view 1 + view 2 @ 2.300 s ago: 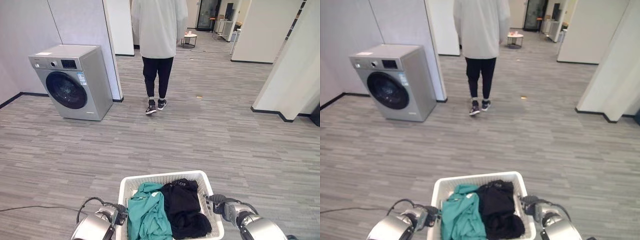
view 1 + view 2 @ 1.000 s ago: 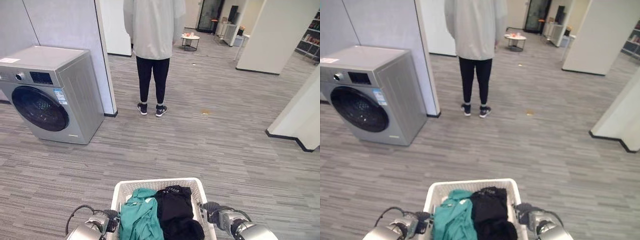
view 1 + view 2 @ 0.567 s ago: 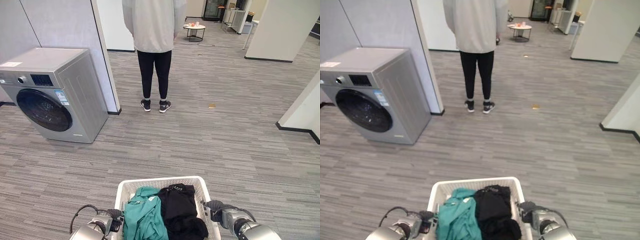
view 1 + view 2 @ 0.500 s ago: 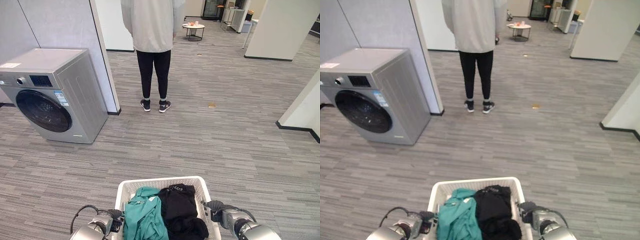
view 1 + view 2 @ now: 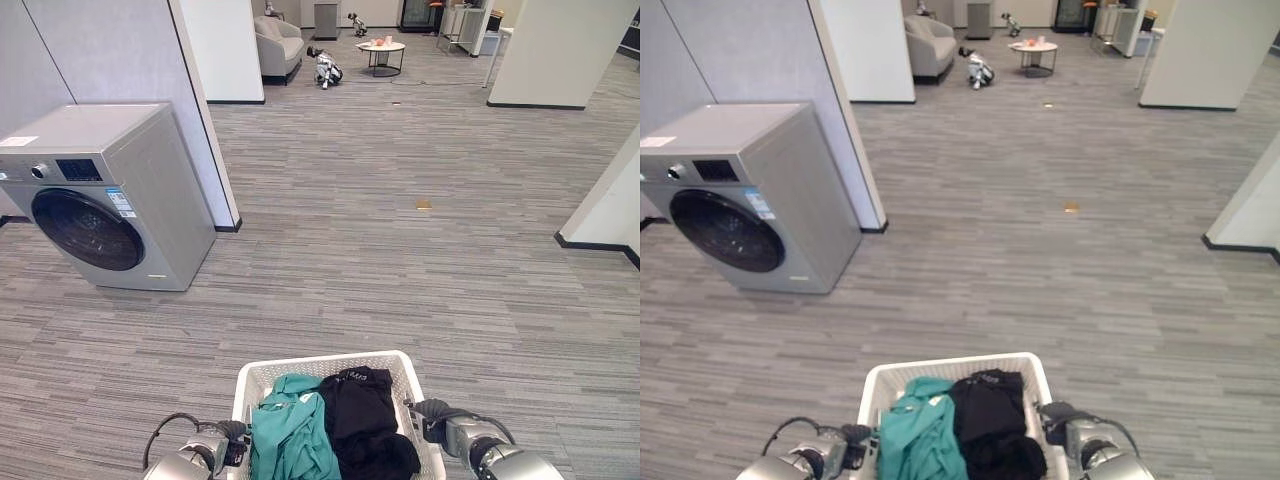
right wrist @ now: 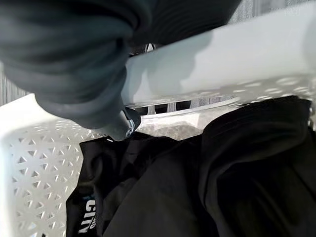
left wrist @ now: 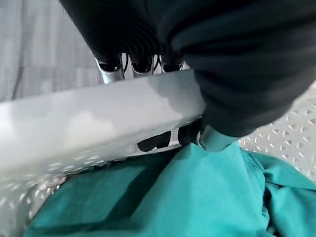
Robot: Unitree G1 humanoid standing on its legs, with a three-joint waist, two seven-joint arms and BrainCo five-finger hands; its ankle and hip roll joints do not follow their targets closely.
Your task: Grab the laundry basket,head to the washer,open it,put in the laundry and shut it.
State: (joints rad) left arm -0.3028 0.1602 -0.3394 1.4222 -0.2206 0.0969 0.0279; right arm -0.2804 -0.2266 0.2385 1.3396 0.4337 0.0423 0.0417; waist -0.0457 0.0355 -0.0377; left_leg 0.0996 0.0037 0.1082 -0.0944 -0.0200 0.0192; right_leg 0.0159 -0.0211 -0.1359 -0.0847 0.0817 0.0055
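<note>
The white laundry basket [image 5: 330, 372] sits at the bottom centre of the head view, carried between both arms, with a teal garment [image 5: 290, 430] on its left half and a black garment [image 5: 368, 420] on its right. The left hand [image 7: 143, 59] has its fingers hooked through the slot under the basket's rim, dark tips showing on the inner side, so it is clamped on the handle. The right hand [image 6: 74, 54] grips the opposite rim the same way, with its thumb [image 6: 129, 123] pressed against the inside wall above the black cloth.

The washer [image 5: 100, 195] stands at the left of the frame, against a grey partition [image 5: 110, 60], its round dark door closed and facing roughly toward the camera. Bare grey floor [image 5: 420, 290] lies between it and the basket.

The step in hand looks like the walk to the washer, and the machine is well off to the left of where the basket points. I'd say the thing to do is turn left and approach square to the door, not to the machine's corner. Keep the basket level so the loose clothes don't slide over the rim. Stop short enough that the door has room to swing, and leave a patch of floor beside the machine to set the basket down, since both hands are occupied.
</note>
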